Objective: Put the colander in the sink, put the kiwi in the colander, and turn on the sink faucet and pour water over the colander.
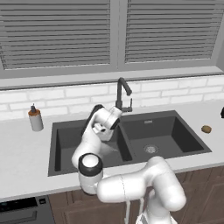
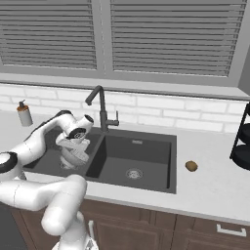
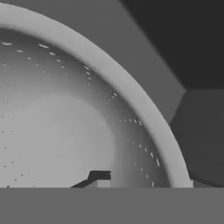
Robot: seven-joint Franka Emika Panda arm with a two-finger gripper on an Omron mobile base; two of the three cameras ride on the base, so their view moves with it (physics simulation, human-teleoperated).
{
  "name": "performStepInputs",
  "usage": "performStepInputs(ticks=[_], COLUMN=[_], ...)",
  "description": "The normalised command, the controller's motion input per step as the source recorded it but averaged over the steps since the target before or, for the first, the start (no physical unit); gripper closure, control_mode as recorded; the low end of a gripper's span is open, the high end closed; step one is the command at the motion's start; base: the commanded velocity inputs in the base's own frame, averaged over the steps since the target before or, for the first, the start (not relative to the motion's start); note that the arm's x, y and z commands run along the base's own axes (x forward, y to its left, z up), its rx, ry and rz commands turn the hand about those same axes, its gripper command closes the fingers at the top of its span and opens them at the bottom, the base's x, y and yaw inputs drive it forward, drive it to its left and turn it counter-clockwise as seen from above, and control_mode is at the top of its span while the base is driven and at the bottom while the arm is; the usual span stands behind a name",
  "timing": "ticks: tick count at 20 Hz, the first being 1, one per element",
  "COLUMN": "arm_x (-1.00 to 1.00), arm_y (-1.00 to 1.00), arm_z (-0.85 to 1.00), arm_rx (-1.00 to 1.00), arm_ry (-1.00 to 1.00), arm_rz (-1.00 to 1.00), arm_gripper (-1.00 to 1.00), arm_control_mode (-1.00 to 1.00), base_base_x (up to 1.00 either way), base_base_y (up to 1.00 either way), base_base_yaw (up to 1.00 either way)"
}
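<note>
Colander low in dark sink

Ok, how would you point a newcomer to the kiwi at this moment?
Start at the dark double sink under the window, then follow the pale counter toward the black wire rack. The kiwi lies alone on the counter there, outside the basin: a small brown oval, the one brown thing on that stretch.
</note>
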Motion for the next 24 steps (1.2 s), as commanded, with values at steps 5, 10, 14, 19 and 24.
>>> performStepInputs(ticks=[5,10,14,19,24], arm_x=[0.0,0.0,0.0,0.0,-0.25], arm_y=[0.37,0.59,0.66,0.74,0.64], arm_z=[-0.99,-0.87,-0.8,-0.59,0.13], arm_rx=[-0.19,-0.23,-0.3,-0.33,-0.19], arm_ry=[-0.21,-0.22,-0.27,-0.31,-0.21], arm_rz=[-0.75,-0.7,-0.65,-0.62,-0.55], arm_gripper=[-1.0,-1.0,-1.0,-1.0,-1.0], arm_control_mode=[-1.0,-1.0,-1.0,-1.0,-1.0], base_base_x=[0.0,0.0,0.0,0.0,0.0], base_base_y=[0.0,0.0,0.0,0.0,0.0], base_base_yaw=[0.0,0.0,0.0,0.0,0.0])
